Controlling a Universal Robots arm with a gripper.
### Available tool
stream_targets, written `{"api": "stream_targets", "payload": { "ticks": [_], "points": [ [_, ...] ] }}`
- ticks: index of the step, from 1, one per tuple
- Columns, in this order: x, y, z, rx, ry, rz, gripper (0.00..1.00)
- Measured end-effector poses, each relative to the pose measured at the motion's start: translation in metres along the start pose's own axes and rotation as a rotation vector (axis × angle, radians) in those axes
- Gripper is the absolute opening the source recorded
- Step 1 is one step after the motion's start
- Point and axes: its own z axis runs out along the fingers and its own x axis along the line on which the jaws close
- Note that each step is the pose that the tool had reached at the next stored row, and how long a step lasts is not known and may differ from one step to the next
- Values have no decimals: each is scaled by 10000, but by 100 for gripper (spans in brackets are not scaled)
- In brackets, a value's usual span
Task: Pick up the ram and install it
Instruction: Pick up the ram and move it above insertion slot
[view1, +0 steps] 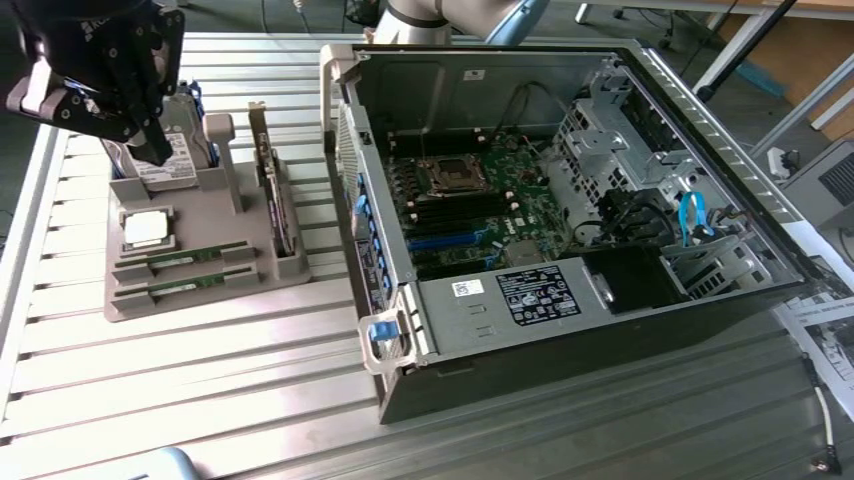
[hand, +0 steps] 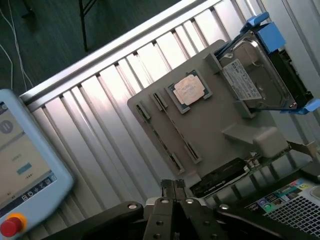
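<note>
- The ram (view1: 183, 261) is a long, thin green stick. It lies on edge in a slot of the grey tray (view1: 200, 310), so mostly its narrow top edge shows.
- A second ram (view1: 183, 288) of the same look sits in the next slot, parallel to the first and just beside it, nearer the tray's front edge.
- Both sticks lie low in the tray, with grey clips at their ends.
- The square silver CPU (view1: 144, 228) rests flat in its pocket just behind the first stick.
- The gripper (hand: 173, 184) is clenched, its two black fingers pressed together with nothing between them.
- In the exterior view the gripper hangs over the far end of the tray, in front of the upright hard drive (view1: 171, 165), and well apart from both sticks.
- A card (view1: 274, 200) stands on edge along the tray's side nearest the case (view1: 534, 340).
- The case lies open on the slatted table (view1: 200, 400), to the exterior view's right of the tray, with the motherboard (view1: 481, 200) exposed.
- A pendant (hand: 22, 165) with a red button lies on the table in the wrist view.
</note>
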Motion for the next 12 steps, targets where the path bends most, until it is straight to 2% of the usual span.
{"api": "stream_targets", "payload": {
  "ticks": [6,12],
  "points": [
    [0,2,35,28,-37,-1585,11],
    [-4,5,131,38,-65,-2563,11]
  ]
}}
